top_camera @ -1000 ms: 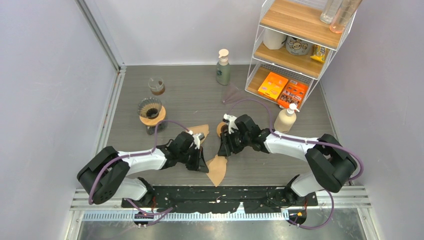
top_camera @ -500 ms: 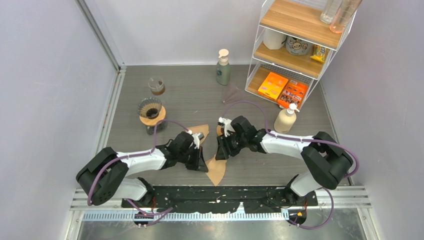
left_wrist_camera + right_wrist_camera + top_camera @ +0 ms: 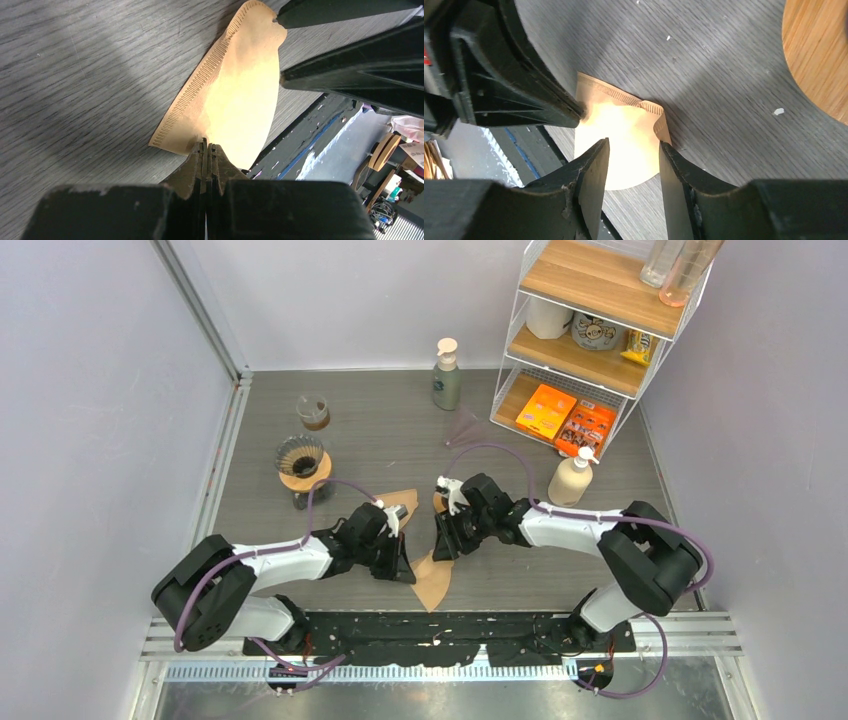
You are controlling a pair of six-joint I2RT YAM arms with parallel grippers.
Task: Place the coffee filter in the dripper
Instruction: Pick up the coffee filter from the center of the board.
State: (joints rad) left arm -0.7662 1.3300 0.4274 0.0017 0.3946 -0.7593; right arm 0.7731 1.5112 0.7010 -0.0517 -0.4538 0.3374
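A brown paper coffee filter (image 3: 435, 582) lies near the table's front edge between both arms. My left gripper (image 3: 205, 143) is shut on the filter's (image 3: 232, 95) near corner, by its crimped seam. My right gripper (image 3: 634, 146) is open, its fingers (image 3: 596, 165) standing over the filter's (image 3: 621, 122) opposite curled edge with the paper between them. In the top view the left gripper (image 3: 402, 568) and right gripper (image 3: 440, 546) face each other across the filter. The glass dripper (image 3: 301, 457) with its wooden collar stands on a carafe at the left, far from both grippers.
A second brown filter (image 3: 402, 497) lies flat behind the left wrist. A wooden disc (image 3: 819, 60) rests beside the right gripper. A small glass (image 3: 313, 412), two pump bottles (image 3: 446, 375) (image 3: 571, 478) and a wire shelf (image 3: 585, 335) stand further back. The black base rail (image 3: 440, 635) runs close in front.
The right gripper has shifted slightly left onto the filter's edge and its jaws have narrowed. The left gripper keeps its hold and has not moved.
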